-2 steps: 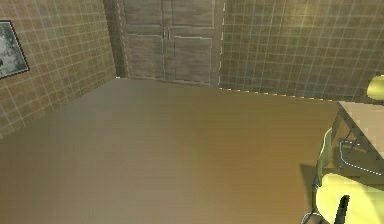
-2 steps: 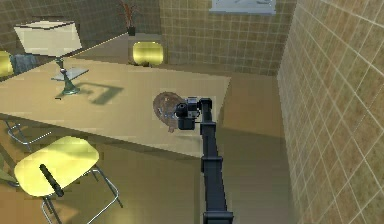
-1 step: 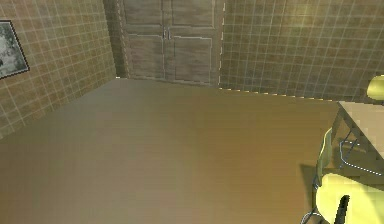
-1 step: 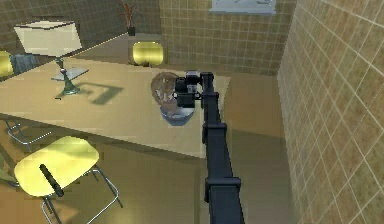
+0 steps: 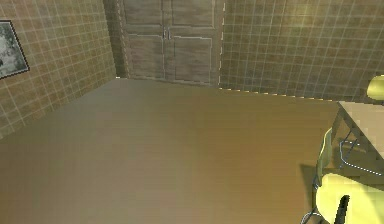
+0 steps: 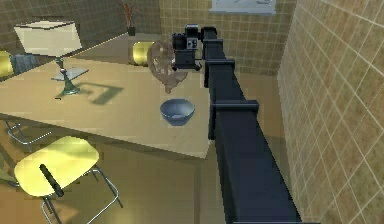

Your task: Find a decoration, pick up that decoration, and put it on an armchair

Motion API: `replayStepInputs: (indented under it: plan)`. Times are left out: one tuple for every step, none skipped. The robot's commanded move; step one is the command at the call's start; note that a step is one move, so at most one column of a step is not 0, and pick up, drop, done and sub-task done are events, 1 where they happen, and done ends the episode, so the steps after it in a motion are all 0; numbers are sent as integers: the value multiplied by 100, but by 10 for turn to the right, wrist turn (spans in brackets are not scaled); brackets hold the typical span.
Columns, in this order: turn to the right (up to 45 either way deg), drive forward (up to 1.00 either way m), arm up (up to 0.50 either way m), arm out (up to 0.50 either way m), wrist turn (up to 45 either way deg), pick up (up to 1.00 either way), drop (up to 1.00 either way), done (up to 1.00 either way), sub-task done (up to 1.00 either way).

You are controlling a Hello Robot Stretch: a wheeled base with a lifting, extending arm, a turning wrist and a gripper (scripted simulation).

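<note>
A pale, see-through, vase-like decoration [image 6: 159,64] shows at the far end of my gripper [image 6: 170,60], in front of the tan tabletop [image 6: 110,105]. I cannot tell whether the gripper holds it or whether it stands on the table. The dark arm [image 6: 235,130] rises from the bottom edge of the arm side view up to the gripper's body. Just below the decoration a small blue bowl [image 6: 178,112] sits near the table's front edge.
A lamp with a white shade [image 6: 50,40] stands on the table and a dark vase with twigs [image 6: 130,20] beyond the table. A yellow chair [image 6: 55,165] stands before it. In the forward view: bare floor [image 5: 160,140], a double door [image 5: 170,40], a wall picture [image 5: 10,50], a table corner [image 5: 362,125], a yellow chair [image 5: 350,190].
</note>
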Motion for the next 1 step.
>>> replayStepInputs:
  plan:
    - [0, 0, 0, 0, -450, 0, 0, 0, 0]
